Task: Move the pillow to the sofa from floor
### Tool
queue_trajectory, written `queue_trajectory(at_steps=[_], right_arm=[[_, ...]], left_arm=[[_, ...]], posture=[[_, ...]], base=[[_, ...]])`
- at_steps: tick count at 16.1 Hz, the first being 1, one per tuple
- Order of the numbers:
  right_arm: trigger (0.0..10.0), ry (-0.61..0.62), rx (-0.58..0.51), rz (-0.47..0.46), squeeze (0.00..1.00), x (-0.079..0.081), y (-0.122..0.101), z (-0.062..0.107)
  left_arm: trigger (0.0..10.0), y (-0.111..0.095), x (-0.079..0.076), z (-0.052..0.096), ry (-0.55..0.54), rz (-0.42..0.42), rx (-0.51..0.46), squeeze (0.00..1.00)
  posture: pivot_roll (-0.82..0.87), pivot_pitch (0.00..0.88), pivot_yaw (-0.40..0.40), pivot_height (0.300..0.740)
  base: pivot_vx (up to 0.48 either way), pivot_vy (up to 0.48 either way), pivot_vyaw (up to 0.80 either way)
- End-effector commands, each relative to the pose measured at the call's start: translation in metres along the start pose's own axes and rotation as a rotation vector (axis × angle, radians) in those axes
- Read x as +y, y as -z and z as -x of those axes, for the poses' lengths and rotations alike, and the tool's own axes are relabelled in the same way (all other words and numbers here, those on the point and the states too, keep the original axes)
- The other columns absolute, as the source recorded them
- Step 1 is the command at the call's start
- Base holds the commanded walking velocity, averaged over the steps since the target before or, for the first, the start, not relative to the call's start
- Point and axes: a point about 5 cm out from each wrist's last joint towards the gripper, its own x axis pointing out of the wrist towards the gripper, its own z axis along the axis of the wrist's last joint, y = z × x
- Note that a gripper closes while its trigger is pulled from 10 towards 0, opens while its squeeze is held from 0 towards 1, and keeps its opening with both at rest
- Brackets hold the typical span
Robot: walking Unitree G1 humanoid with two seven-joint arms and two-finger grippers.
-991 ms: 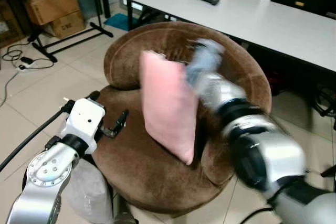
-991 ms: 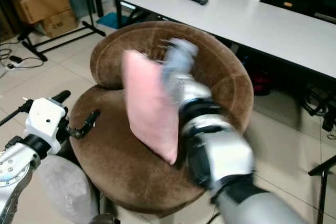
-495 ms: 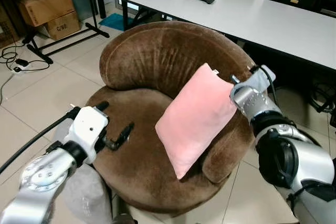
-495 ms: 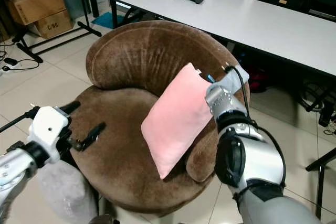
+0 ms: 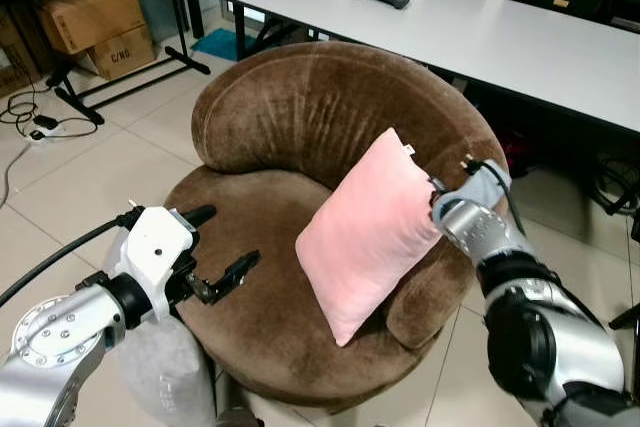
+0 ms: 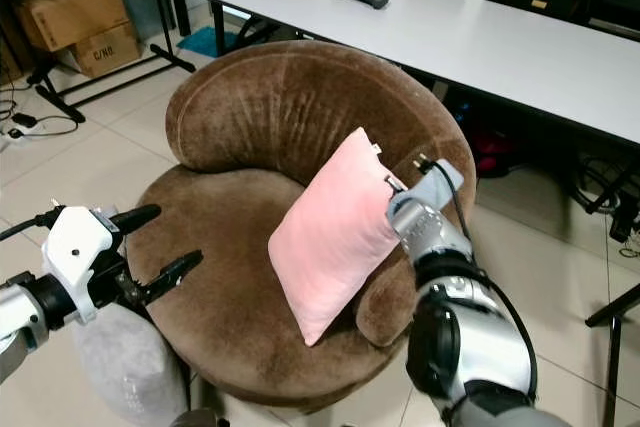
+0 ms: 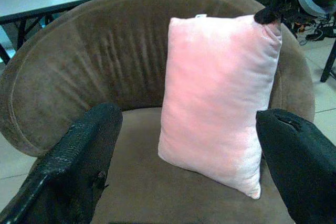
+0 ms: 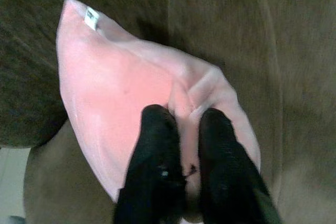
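The pillow (image 5: pixel 372 232) is off the floor and on the sofa (image 5: pixel 280 117): it stands tilted on the seat, its lower corner near the seat's front right edge and its upper part leaning against the right armrest. The right hand (image 8: pixel 181 124) is clamped on a fold of fabric at the pillow's upper right corner, fingers (image 8: pixel 157 166) pinched together with the cloth bunched between them. The left hand (image 5: pixel 212 255) hovers over the seat's front left edge, fingers apart, holding nothing and well apart from the pillow. Judgement: the transfer itself looks essentially complete, since the seat and armrest appear to carry the pillow's weight. What is left is the release by the right hand and its withdrawal clear of the armrest. The pillow sits close to the front edge, so it could tip forward on release.
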Motion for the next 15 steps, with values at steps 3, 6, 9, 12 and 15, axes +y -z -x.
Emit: queue_trajectory(at_steps=[3, 6, 9, 12, 15], right_arm=[[10.0, -0.127, -0.052, 0.014, 1.0, 0.007, -0.02, 0.008], [10.0, -0.249, -0.113, 0.013, 1.0, 0.004, -0.034, 0.027], [10.0, -0.47, -0.313, 0.099, 1.0, 0.014, -0.055, 0.08], [10.0, -0.537, -0.424, 0.406, 0.0, 0.023, -0.033, 0.112], [10.0, -0.439, -0.399, 0.538, 0.0, 0.012, -0.002, 0.116]], left_arm=[[10.0, -0.007, -0.002, 0.001, 0.022, -0.008, -0.016, 0.0], [10.0, -0.008, -0.009, 0.003, 0.034, 0.013, -0.026, 0.0], [10.0, -0.007, -0.004, 0.003, -0.198, 0.012, -0.073, 0.0], [10.0, -0.003, -0.008, 0.001, -0.337, 0.022, -0.065, 0.0], [10.0, 0.008, -0.008, 0.007, -0.577, -0.013, -0.002, 0.0]], posture=[[0.19, 0.0, -0.052, 0.74], [0.18, 0.0, -0.058, 0.74], [0.15, 0.0, -0.057, 0.74], [0.13, 0.0, -0.067, 0.74], [0.14, 0.0, -0.093, 0.74]], base=[[0.0, 0.0, 0.0], [0.0, 0.0, 0.0], [0.0, 0.0, 0.0], [0.0, 0.0, 0.0], [0.0, 0.0, 0.0]])
